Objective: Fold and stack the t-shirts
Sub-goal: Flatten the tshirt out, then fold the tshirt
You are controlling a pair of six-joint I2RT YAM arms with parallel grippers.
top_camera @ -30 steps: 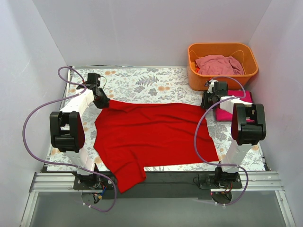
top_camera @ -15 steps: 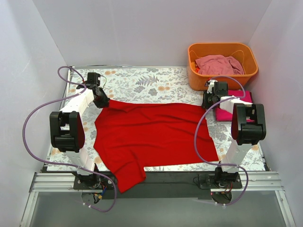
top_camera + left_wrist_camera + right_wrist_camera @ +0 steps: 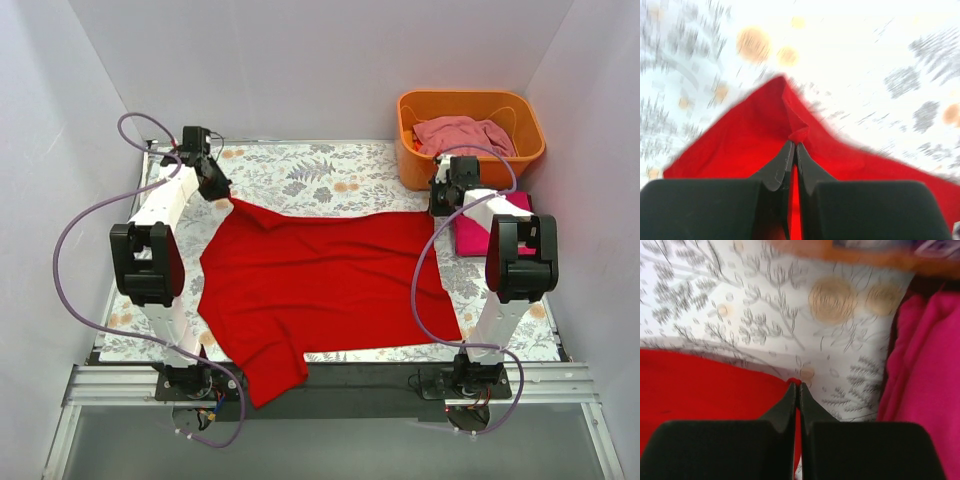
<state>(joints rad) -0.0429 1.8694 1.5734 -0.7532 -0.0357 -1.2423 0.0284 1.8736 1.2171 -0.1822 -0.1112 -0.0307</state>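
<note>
Top cam: fixed high behind the arm bases, looking down over the whole bench [image 3: 300,170]. Left wrist cam: very close behind left tool [image 3: 793,150], facing red t-shirt [image 3: 740,145] corner. Right wrist cam: close behind right tool [image 3: 797,387]; shares red t-shirt edge and magenta t-shirt [image 3: 930,370] with top.

The red t-shirt [image 3: 320,285] lies spread across the tabletop [image 3: 300,175], overhanging its near edge. The magenta t-shirt [image 3: 470,240] lies folded at the right edge. The pale pink t-shirt [image 3: 460,135] lies crumpled in the far-right basket [image 3: 470,97].
</note>
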